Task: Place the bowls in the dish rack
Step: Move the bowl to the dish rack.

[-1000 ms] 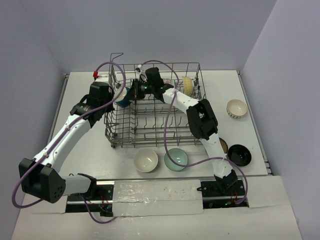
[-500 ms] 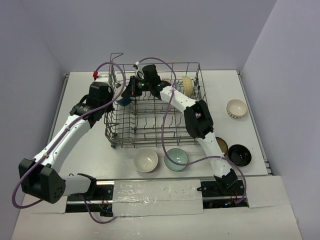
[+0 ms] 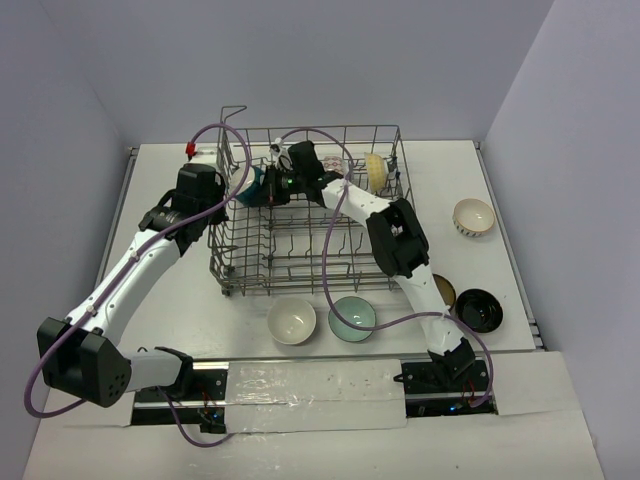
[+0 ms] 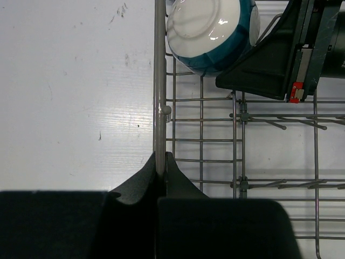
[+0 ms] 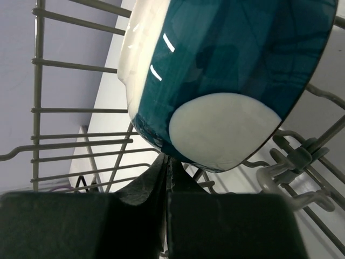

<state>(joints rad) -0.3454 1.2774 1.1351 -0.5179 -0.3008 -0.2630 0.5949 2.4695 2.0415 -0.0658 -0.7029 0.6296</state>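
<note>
Teal bowl (image 4: 207, 32) tilted, foot showing, dish rack (image 4: 159, 108)

The 2 slim white arms, left arm (image 3: 140, 262) and right arm (image 3: 432, 300), have boxy black joint housings and looping purple cables (image 3: 222, 126). There is a red tag (image 3: 190, 150) at upper left, and the fingers (image 4: 135, 186) are matte black.

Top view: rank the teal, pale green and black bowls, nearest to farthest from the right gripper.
1. teal bowl, in the dish rack beside the right gripper.
2. pale green bowl, in front of it.
3. black bowl, front right.
</note>
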